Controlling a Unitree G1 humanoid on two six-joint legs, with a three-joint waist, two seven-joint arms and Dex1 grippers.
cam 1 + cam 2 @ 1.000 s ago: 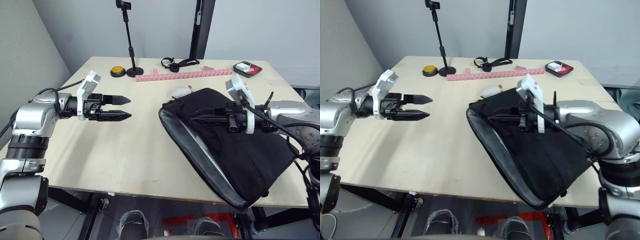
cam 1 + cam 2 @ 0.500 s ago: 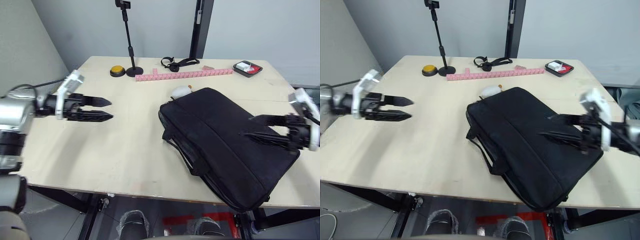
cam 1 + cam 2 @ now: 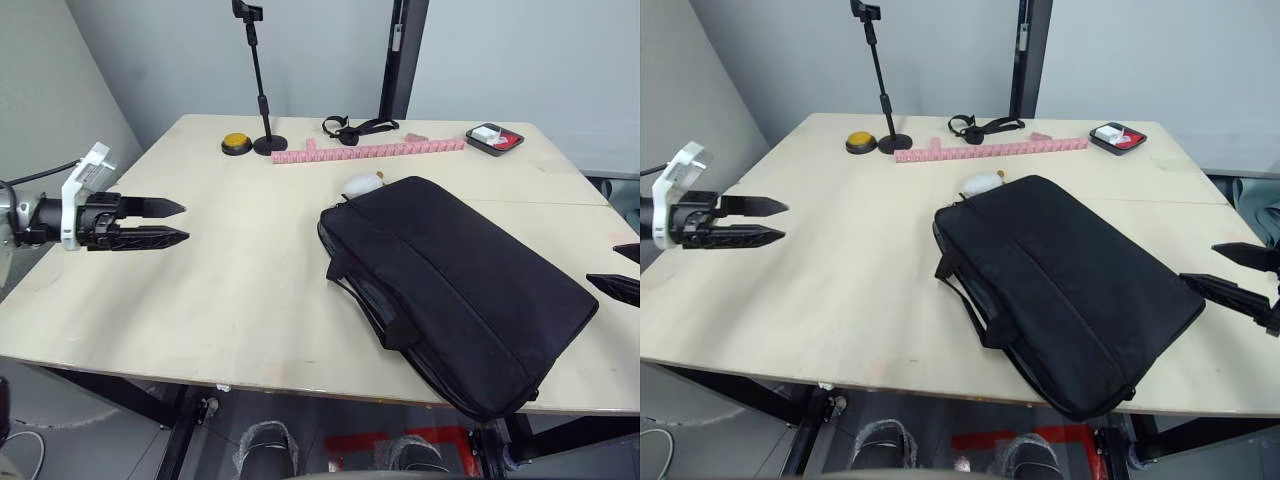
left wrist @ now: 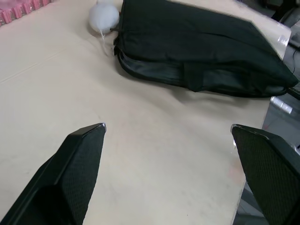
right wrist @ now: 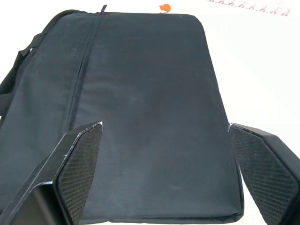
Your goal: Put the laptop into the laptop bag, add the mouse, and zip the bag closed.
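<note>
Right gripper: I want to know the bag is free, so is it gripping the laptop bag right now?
No: the right gripper is open, its fingers spread apart above the laptop bag without pinching any fabric.

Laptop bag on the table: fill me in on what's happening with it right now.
Nothing is holding the laptop bag at this moment. It lies flat and shut on the right half of the table, handles toward the front edge. The left gripper hovers over the table's left side with its jaws open and empty. The right gripper is off the bag's right end, jaws open, also empty. A lumpy white thing sits just behind the bag.
</note>
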